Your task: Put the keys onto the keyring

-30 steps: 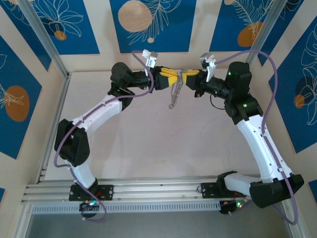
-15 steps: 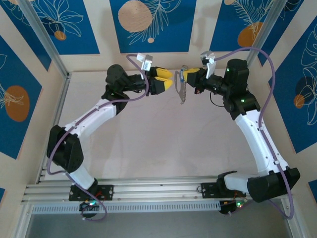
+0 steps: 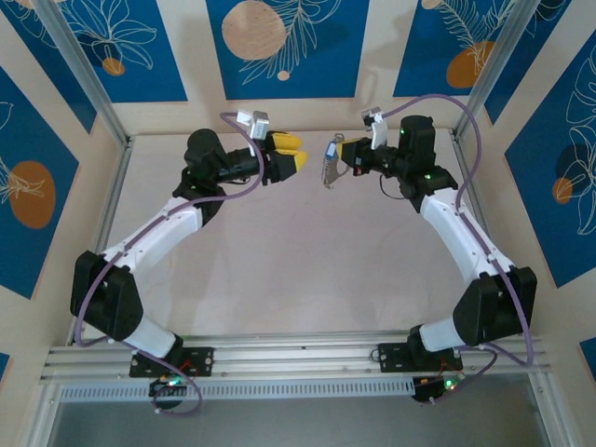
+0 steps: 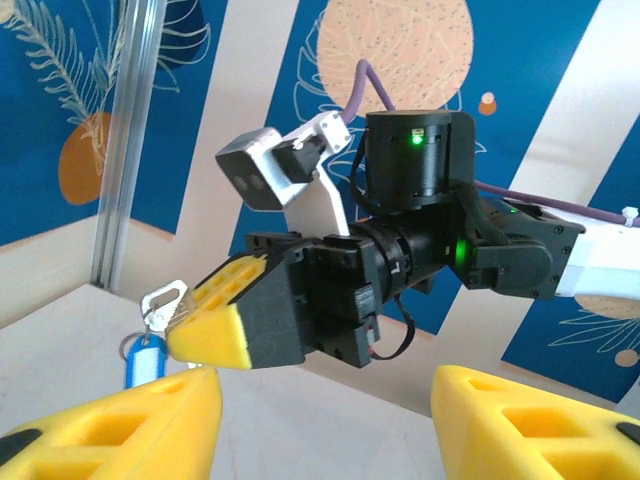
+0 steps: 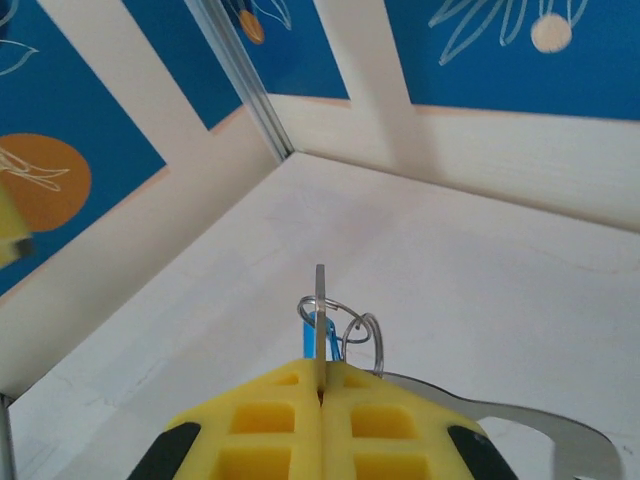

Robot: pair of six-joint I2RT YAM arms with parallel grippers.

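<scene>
My left gripper (image 3: 298, 152): yellow fingers (image 4: 130, 425) stand apart with nothing between them, raised over the far part of the table (image 3: 307, 261). My right gripper (image 3: 341, 152) faces it, near, tip to tip. Its pads are pressed together on the keyring (image 3: 327, 171), and a silvery tab (image 4: 165, 298) pokes out past the tips. Blue key (image 4: 145, 357) tag hangs on the rings (image 5: 358, 330) just beyond the fingertips. The chain dangles below.

The table (image 3: 279, 270) is a pale, off-white, matte surface, closed in on its left, far and right sides by cream walls (image 3: 307, 56) with blue patterned panels. A silvery aluminium rail (image 3: 298, 358) runs along its near edge. The left arm base (image 3: 172, 363) and the right arm base (image 3: 419, 358) are bolted to that rail.
</scene>
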